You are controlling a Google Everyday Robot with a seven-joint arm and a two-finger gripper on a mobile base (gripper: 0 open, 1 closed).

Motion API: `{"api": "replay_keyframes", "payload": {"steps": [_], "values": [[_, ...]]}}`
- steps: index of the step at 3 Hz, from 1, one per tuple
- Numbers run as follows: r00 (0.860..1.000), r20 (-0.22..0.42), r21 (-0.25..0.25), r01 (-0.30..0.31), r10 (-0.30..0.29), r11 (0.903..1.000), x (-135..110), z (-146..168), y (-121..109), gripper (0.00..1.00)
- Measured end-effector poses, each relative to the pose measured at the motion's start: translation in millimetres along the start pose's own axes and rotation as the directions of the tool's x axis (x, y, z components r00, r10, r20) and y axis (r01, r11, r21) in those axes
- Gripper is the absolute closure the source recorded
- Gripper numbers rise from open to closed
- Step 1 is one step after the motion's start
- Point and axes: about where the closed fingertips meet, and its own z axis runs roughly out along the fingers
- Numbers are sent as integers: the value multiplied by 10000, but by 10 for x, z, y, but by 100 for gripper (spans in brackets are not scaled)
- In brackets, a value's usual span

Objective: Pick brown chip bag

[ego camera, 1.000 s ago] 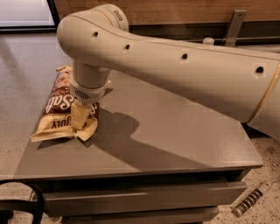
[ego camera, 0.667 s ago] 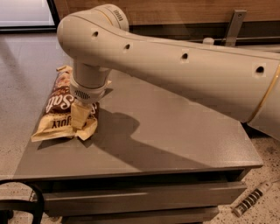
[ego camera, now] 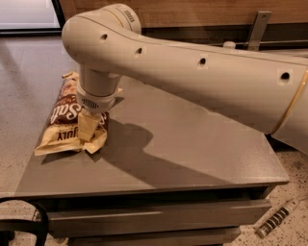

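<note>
Noted next to nothing moved since a second ago: found the brown chip bag (ego camera: 65, 117) on the same spot and the gripper (ego camera: 87, 130) still down on it. Logged at most a slight leftward shift of the arm (ego camera: 192, 77) near its elbow.

Cannot see the right side of the bag, covered by wrist and gripper. Cannot read the white lettering whole, only its first letters on the dark brown middle. Cannot tell whether the gripper is clamped on the bag or loose. Lost the arm's far end past the right edge of the view. Made out only part of a rigid black curved object (ego camera: 33, 216) at bottom left, cut by the frame, and a ribbed grey strip (ego camera: 275, 222) on the floor at bottom right, kind unknown.

Recorded a low grey table (ego camera: 192, 158) with a matte top and drawer fronts below its front edge. Saw pale speckled floor (ego camera: 24, 86) around it, a wood-panelled wall (ego camera: 192, 12) behind, a metal bracket (ego camera: 257, 29) upright against that wall, and a bright pane (ego camera: 26, 13) at top left.

Placed the bag flat at the table's left edge, long axis running away from the camera, cream-yellow near end crumpled. Placed the gripper pointing down at a slant under the wrist, touching the bag's near right part.
</note>
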Motion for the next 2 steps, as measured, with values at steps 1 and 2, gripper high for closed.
{"api": "replay_keyframes", "payload": {"steps": [1, 2], "values": [[10000, 72, 40, 57, -57, 10000, -8, -42, -12, 100], [9916, 992, 601, 770, -827, 9952, -111, -604, -162, 100]]}}
